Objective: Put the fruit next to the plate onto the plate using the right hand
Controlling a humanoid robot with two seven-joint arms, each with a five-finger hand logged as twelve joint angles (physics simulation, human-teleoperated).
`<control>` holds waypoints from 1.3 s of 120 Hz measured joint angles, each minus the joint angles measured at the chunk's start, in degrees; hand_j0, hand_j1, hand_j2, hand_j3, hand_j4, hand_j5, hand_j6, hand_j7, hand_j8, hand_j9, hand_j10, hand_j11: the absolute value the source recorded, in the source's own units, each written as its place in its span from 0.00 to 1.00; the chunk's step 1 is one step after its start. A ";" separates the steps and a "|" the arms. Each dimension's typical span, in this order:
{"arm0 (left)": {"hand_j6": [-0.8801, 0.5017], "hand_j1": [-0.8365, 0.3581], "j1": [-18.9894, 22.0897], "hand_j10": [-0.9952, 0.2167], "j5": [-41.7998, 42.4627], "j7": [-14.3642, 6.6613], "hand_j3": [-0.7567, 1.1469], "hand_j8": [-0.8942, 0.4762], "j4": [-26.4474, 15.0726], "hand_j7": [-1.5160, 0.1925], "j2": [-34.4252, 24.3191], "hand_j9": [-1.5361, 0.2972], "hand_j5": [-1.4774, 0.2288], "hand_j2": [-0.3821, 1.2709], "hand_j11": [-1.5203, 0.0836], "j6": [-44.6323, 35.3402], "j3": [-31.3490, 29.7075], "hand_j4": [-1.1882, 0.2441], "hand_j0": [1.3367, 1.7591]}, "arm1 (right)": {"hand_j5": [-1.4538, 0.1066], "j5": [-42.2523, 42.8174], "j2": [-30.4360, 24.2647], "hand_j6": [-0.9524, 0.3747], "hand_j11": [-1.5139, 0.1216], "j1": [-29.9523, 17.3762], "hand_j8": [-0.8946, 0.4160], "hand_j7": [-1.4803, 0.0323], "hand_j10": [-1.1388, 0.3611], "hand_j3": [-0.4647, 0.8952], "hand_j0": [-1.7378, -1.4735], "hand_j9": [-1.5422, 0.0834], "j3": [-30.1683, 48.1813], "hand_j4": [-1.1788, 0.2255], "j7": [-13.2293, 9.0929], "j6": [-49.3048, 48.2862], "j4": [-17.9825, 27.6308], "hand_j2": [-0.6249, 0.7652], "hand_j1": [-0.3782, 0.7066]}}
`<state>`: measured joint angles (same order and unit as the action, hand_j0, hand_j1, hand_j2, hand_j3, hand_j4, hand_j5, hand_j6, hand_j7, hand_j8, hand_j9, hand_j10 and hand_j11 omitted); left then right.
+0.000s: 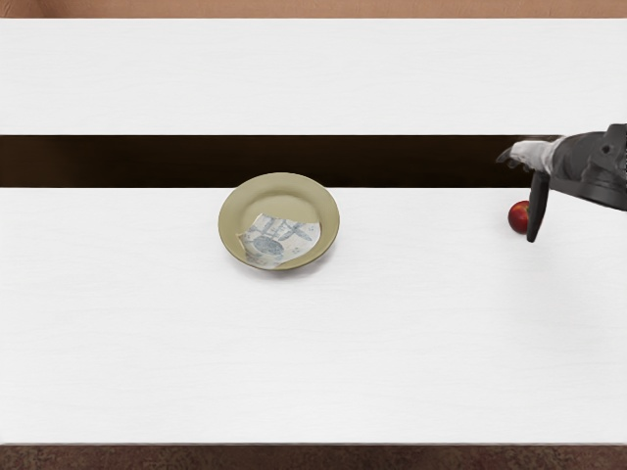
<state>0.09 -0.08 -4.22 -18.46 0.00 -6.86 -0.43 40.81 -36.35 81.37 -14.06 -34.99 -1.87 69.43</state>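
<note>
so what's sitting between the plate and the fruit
Nothing: in the head view, only bare white table lies between the plate and the fruit.

- The right hand (pixel 584 168) has a blocky shell in dark charcoal grey, built from faceted, angular panels.
- A pale finger (pixel 530 154) is light grey to white, with a darker tip.
- A black finger (pixel 535 210) is a slim, straight-sided bar with a matte surface.
- A lighter grey edge runs along the underside of the shell, near the picture's right border.
</note>
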 joint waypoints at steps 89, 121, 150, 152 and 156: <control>0.64 0.99 0.00 0.82 -0.01 0.00 0.40 0.65 0.00 0.89 0.00 0.84 0.87 0.23 0.95 0.00 0.00 0.83 0.76 | 0.73 0.17 3.86 0.53 0.73 -1.45 0.49 0.77 0.59 0.34 0.30 0.75 -7.84 0.66 -0.01 12.92 -1.07 0.42 0.30; 0.64 0.99 0.00 0.82 -0.01 0.00 0.40 0.65 0.00 0.89 0.00 0.84 0.87 0.23 0.95 0.00 0.00 0.83 0.76 | 0.73 0.11 4.37 0.53 0.73 -2.80 0.50 0.77 0.60 0.34 0.30 0.76 -8.61 0.67 -0.01 13.57 -1.92 0.42 0.29; 0.64 0.99 0.00 0.82 0.00 0.00 0.40 0.65 0.00 0.89 0.00 0.84 0.87 0.23 0.95 0.00 0.00 0.83 0.76 | 0.70 0.01 5.23 0.50 0.70 -3.68 0.46 0.74 0.57 0.34 0.30 0.72 -8.53 0.64 -0.01 13.64 -2.91 0.41 0.34; 0.64 0.99 0.00 0.82 0.00 0.00 0.40 0.65 0.00 0.89 0.00 0.84 0.87 0.23 0.95 0.00 0.00 0.83 0.76 | 0.69 0.00 5.24 0.50 0.70 -3.70 0.46 0.73 0.57 0.34 0.30 0.72 -8.49 0.63 -0.01 13.64 -2.93 0.41 0.34; 0.64 0.99 0.00 0.82 -0.01 0.00 0.40 0.65 0.00 0.89 0.00 0.84 0.87 0.23 0.95 0.00 0.00 0.83 0.76 | 0.69 -0.01 5.26 0.50 0.70 -3.72 0.46 0.73 0.56 0.34 0.30 0.72 -8.42 0.63 -0.01 13.65 -3.00 0.41 0.35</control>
<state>0.09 -0.09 -4.22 -18.46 0.00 -6.86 -0.43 40.79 -31.09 77.65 -22.48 -35.00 11.78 66.43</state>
